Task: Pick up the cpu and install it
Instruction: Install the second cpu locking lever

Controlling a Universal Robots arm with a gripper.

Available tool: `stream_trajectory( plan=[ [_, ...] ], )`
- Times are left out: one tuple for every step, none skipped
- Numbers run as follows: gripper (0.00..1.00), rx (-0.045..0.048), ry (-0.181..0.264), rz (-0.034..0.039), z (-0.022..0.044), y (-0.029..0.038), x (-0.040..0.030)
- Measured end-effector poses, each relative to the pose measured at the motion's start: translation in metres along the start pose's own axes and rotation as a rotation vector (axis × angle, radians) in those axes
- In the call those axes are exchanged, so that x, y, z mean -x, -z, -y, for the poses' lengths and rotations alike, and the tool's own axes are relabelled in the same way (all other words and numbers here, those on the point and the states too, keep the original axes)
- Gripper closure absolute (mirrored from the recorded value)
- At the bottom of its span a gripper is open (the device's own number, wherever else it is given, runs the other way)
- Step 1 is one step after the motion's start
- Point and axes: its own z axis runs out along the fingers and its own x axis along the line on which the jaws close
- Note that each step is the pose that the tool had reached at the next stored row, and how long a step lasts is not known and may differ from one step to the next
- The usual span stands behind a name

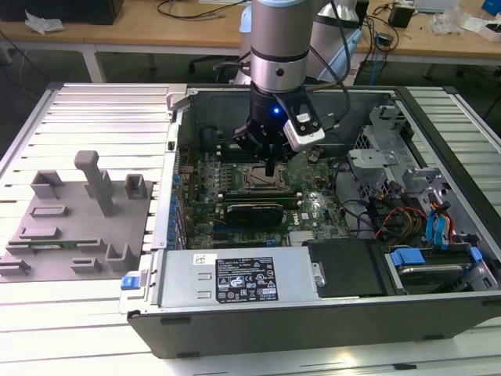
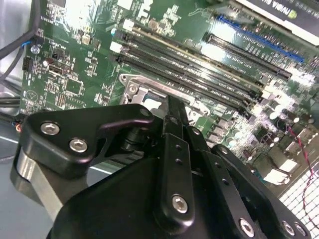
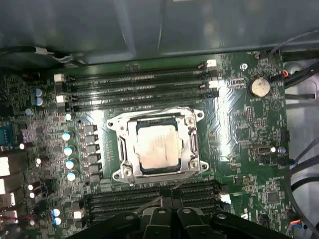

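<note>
Gripper (image 1: 270, 166) fingers seemingly together, empty, hovering above cpu (image 3: 157, 145) seated in socket (image 3: 192, 144).

A silver-grey cylindrical metal arm (image 1: 279, 43) is carrying a matte black plastic gripper (image 1: 270, 166) with silver screw heads along its linkage bars, a small blue light glowing on its black wrist housing, a white boxy camera module clipped alongside, and black cables trailing.

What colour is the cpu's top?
Pale silver, seen best in the first wrist view: the cpu.
</note>
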Motion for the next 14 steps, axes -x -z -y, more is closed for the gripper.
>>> stream_trajectory(
  plan=[
    [0.89, 0.0003, 0.000, 0.0000, 0.0027, -0.0002, 0.0003],
    [0.89, 0.0007, 0.000, 0.0000, 0.0035, -0.0003, 0.0003],
    [0.89, 0.0008, 0.000, 0.0000, 0.0036, -0.0003, 0.0003],
    [0.89, 0.0007, 0.000, 0.0000, 0.0036, -0.0003, 0.0003],
    [0.89, 0.0008, 0.000, 0.0000, 0.0037, -0.0003, 0.0004],
    [0.89, 0.0007, 0.000, -0.0001, 0.0037, -0.0003, 0.0004],
    [0.89, 0.0010, 0.000, 0.0000, 0.0038, -0.0004, -0.0001],
    [0.89, 0.0016, 0.000, 0.0007, 0.0041, -0.0005, -0.0013],
    [0.89, 0.0034, 0.000, 0.0021, 0.0053, -0.0012, -0.0045],
    [0.89, 0.0058, 0.000, 0.0030, 0.0065, -0.0022, -0.0074],
    [0.89, 0.0075, -0.001, 0.0031, 0.0068, -0.0031, -0.0086],
    [0.89, 0.0087, -0.001, 0.0031, 0.0071, -0.0039, -0.0097],
    [0.89, 0.0091, -0.001, 0.0030, 0.0075, -0.0045, -0.0110],
    [0.89, 0.0094, -0.001, 0.0031, 0.0077, -0.0052, -0.0124]
  ],
)
